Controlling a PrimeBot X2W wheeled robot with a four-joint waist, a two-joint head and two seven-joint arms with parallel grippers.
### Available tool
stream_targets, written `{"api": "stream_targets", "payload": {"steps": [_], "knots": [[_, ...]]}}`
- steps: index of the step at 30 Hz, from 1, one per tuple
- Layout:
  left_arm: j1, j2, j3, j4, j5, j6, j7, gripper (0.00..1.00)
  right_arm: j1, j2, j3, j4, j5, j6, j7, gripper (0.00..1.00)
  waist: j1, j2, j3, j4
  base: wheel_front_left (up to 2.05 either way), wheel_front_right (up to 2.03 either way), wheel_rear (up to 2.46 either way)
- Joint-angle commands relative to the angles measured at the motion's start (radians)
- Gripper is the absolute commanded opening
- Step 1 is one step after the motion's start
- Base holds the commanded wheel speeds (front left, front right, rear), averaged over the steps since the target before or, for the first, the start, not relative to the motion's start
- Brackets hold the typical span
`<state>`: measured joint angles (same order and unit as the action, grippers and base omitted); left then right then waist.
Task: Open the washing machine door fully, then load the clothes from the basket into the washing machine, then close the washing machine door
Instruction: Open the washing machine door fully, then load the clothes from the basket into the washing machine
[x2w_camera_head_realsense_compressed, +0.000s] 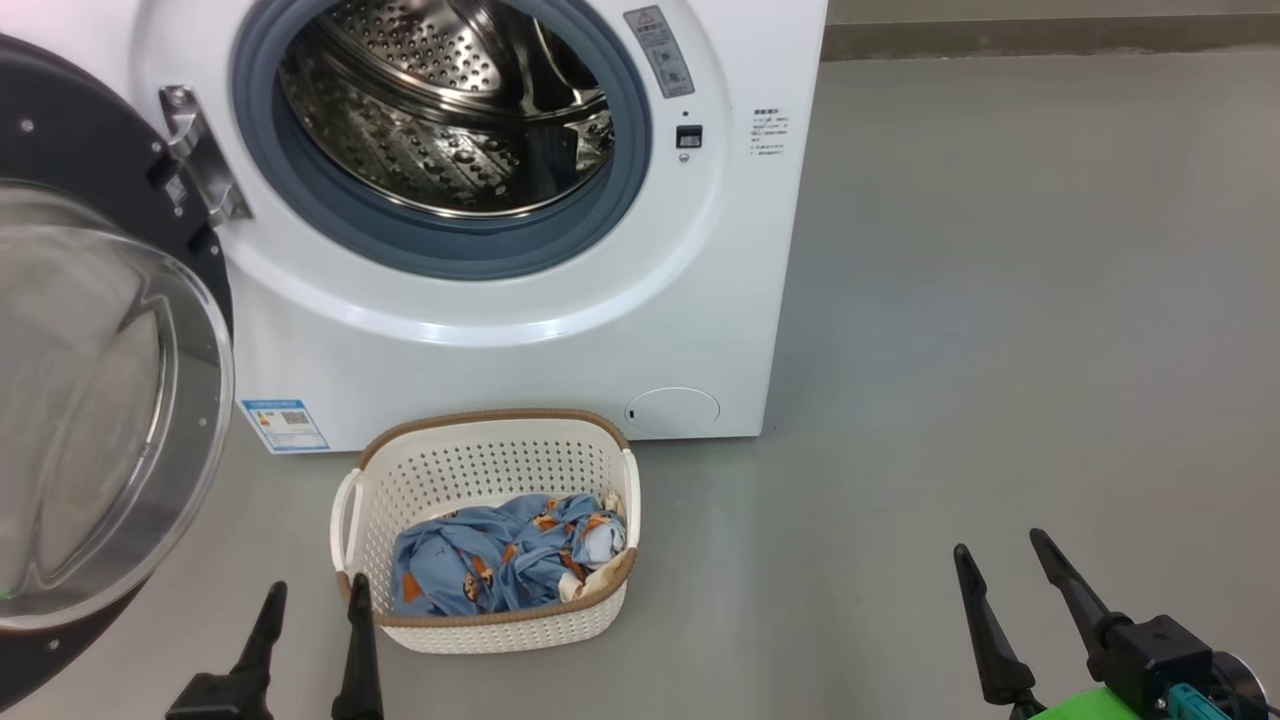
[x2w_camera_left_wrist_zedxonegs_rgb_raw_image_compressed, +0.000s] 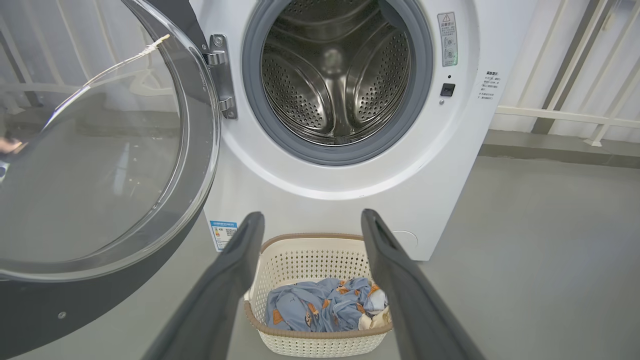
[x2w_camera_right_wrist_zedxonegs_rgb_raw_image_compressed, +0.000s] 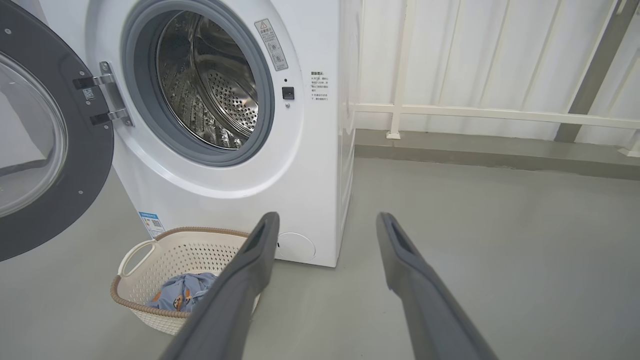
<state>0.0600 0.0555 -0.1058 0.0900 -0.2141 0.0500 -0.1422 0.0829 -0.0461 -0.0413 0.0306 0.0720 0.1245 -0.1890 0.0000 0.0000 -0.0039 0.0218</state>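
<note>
While hovering low, spread wide and empty: door open, loading pending.
Head view: washing machine door (x2w_camera_head_realsense_compressed: 100, 400) swung out left of washing machine (x2w_camera_head_realsense_compressed: 500, 340); basket (x2w_camera_head_realsense_compressed: 480, 470) on floor (x2w_camera_head_realsense_compressed: 1000, 300) against machine front, clothes (x2w_camera_head_realsense_compressed: 500, 560) heaped along its near side; left gripper (x2w_camera_head_realsense_compressed: 318, 582) fingers-up just beside basket's near-left corner, right gripper (x2w_camera_head_realsense_compressed: 999, 540) well apart to the right. Left wrist view: aimed over basket; judged best to descend on heap's crest, clear of rim, pinch deep. Right wrist view: pointed at bare floor beside machine; keep clear.
</note>
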Motion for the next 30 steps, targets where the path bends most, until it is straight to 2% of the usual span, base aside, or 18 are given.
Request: {"api": "stream_targets", "payload": {"steps": [1, 30], "knots": [[-0.024, 0.014, 0.03, -0.03, 0.01, 0.016, -0.004, 1.0, -0.017, -0.004, 0.026, -0.03, 0.009, 0.006, -0.001, 1.0, 0.0, 0.0, 0.002, -0.001, 0.0, 0.0, 0.0], [-0.028, 0.027, 0.012, -0.034, -0.002, 0.036, -0.007, 1.0, -0.02, -0.004, 0.025, -0.013, 0.017, 0.006, -0.011, 1.0, 0.0, 0.0, 0.002, 0.009, 0.03, -0.03, 0.0]]}}
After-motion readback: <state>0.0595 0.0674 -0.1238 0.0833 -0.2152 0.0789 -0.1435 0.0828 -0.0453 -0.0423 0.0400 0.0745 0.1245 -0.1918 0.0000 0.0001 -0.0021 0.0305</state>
